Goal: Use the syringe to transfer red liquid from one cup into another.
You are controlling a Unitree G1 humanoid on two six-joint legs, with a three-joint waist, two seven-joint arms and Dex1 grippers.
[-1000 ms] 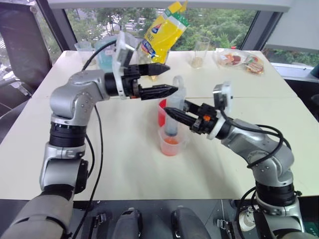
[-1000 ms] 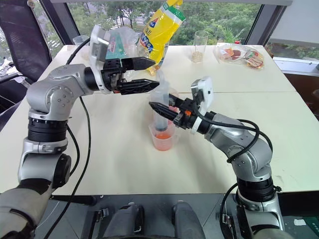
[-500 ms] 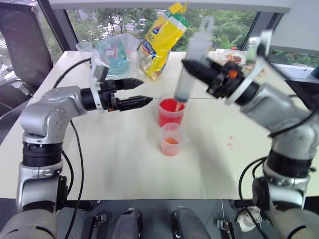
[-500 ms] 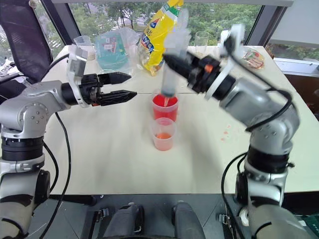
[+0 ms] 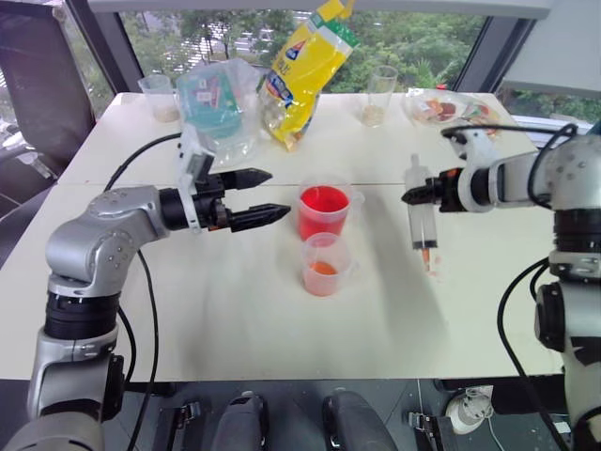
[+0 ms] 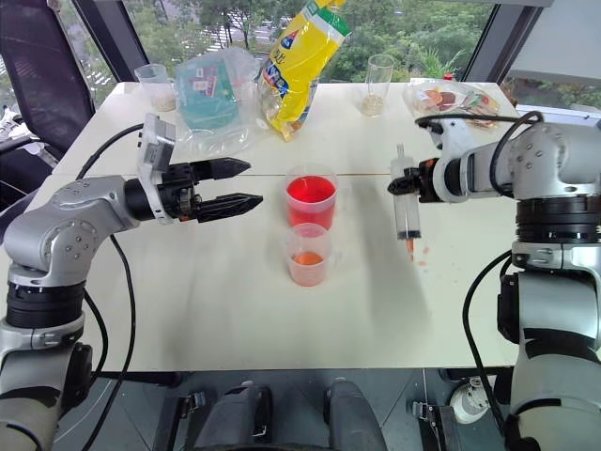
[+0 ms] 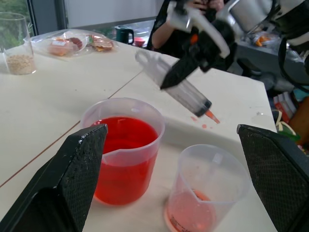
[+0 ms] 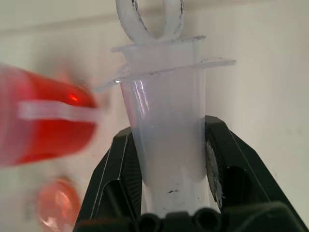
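Red liquid [image 5: 323, 199] fills the wide cup [image 5: 324, 212] at the table's [image 5: 235, 310] centre; the small cup [image 5: 322, 265] just in front, toward my edge, holds only a shallow orange pool. My right gripper [image 5: 420, 194] is clamped on the syringe's [image 5: 420, 219] barrel, nozzle hanging down over bare table toward the right edge, clear of both cups, probably so drips miss them. My left gripper [image 5: 270, 195] hovers level beside the wide cup, jaws spread wide and empty, perhaps ready to steady it.
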